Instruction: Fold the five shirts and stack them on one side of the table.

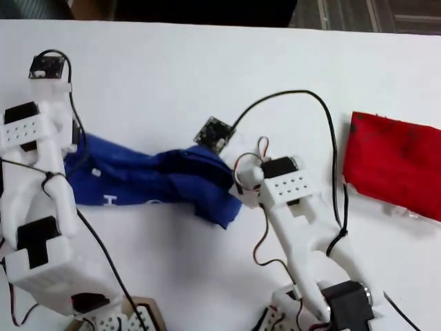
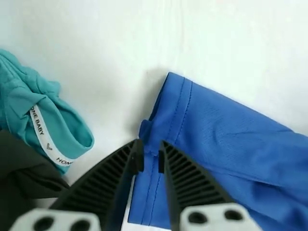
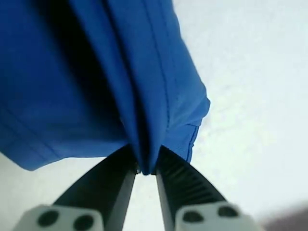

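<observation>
**Blue shirt held at both ends, red one folded to the right**

The left pincer (image 2: pixel 150 155) is pressed together on a stitched hem of the blue, smooth synthetic-knit shirt (image 1: pixel 148 181), with a small fold of cloth nipped between its ribbed black jaws. The right pincer (image 3: pixel 144 166) is likewise clamped on the same garment, gripping a gathered ridge of fabric at its other end.

Between the two grips the blue shirt lies bunched into a narrow band on the white desk (image 1: pixel 207 76). Its long axis runs side to side, roughly parallel to the near edge where the arms are based. A loose corner spills toward that edge beside the right pincer. Each pincer thus has the cloth directly at its tips, and the shirt stretches away from each toward the other arm.

Just beside the left pincer lies a crumpled teal cotton garment (image 2: pixel 45 118) with a white printed neck band. Farther off, toward the desk's right edge, a flat folded red shirt (image 1: pixel 393 162) rests well apart from the blue one, and the right arm is the nearer to it.

In my judgement, the band needs spreading flat before any fold, so the arms would have to draw apart along that axis.
</observation>
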